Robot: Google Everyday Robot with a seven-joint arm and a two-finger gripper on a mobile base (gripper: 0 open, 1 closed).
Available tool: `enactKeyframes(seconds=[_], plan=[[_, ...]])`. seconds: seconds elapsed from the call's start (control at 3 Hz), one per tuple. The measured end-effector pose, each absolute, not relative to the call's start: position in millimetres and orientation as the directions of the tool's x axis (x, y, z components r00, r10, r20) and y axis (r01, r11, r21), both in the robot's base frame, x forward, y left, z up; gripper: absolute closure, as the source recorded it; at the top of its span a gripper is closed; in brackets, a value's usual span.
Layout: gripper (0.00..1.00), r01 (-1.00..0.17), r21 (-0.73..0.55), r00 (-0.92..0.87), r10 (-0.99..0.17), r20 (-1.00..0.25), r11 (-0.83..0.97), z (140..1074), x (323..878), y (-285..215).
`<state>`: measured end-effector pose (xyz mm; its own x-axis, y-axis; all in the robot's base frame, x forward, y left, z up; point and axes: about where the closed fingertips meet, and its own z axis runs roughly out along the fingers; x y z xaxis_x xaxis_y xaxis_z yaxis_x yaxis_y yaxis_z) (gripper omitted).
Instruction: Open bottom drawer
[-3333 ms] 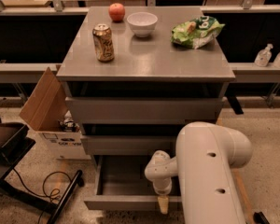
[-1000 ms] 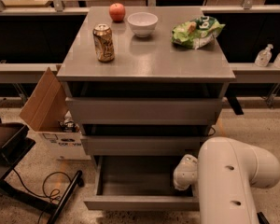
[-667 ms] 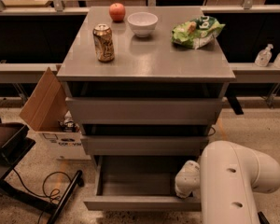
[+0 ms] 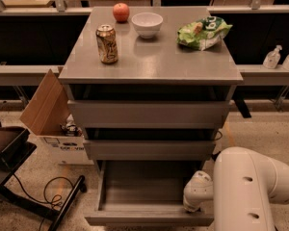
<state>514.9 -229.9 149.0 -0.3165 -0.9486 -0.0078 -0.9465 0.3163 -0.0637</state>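
Observation:
The bottom drawer (image 4: 144, 189) of the grey cabinet stands pulled out, showing its shallow, empty grey tray; its front edge (image 4: 135, 219) is near the lower frame edge. The two drawers above it (image 4: 148, 113) (image 4: 149, 149) are closed. My white arm (image 4: 253, 191) fills the lower right. Its wrist (image 4: 196, 192) hangs over the drawer's right front corner. The gripper points down below the wrist.
On the cabinet top (image 4: 151, 61) stand a can (image 4: 107, 44), a red apple (image 4: 121, 12), a white bowl (image 4: 147, 24) and a green chip bag (image 4: 203, 32). An open cardboard box (image 4: 50, 117) and a black stand with cables (image 4: 24, 186) are at the left.
My arm has drawn back to the right and away from the drawer's middle; the gripper that hung over the drawer's front edge has moved to the right. The drawer stays open.

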Motion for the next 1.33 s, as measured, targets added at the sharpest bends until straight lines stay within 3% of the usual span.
enactKeyframes(seconds=[0.33,0.67,1.33], plan=[[1.00,-0.950,-0.009,-0.314,-0.949,0.012,0.314,182,470,-228],[1.00,-0.946,0.004,-0.325,-0.946,0.010,0.325,192,460,-228],[0.51,-0.946,0.009,-0.325,-0.946,0.011,0.325,190,457,-228]])
